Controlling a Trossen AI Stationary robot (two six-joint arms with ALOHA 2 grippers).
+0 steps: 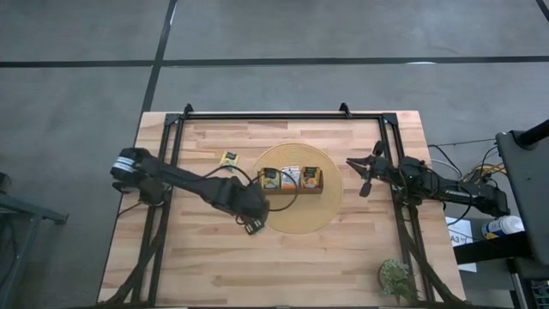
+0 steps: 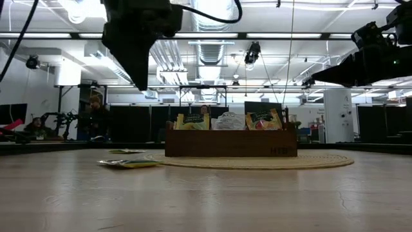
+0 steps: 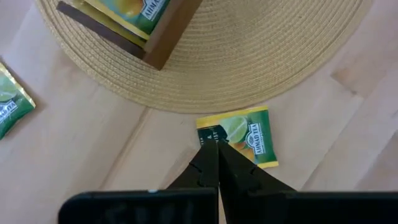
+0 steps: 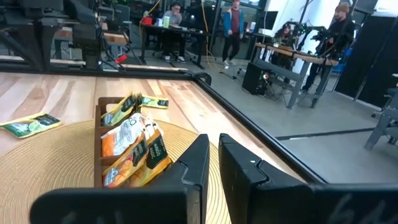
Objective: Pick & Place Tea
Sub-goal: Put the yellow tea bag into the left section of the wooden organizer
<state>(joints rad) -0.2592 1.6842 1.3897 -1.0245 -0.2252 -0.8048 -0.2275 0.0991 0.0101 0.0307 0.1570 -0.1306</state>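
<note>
Left claw (image 3: 217, 163) closed high above yellow-green tea packet (image 3: 239, 135); not touching.

Overhead looks down; low looks level; both share tray (image 1: 291, 179).

Wooden table (image 1: 206, 266) carried a round woven mat (image 1: 296, 219), two loose tea packets (image 1: 228, 158) and a small plant (image 1: 395, 276)

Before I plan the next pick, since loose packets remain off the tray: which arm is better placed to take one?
Left. Its pincer hangs directly over a yellow-green tea packet lying by the woven mat. The right pincer waits beyond the mat's far edge, near no loose packet.
</note>
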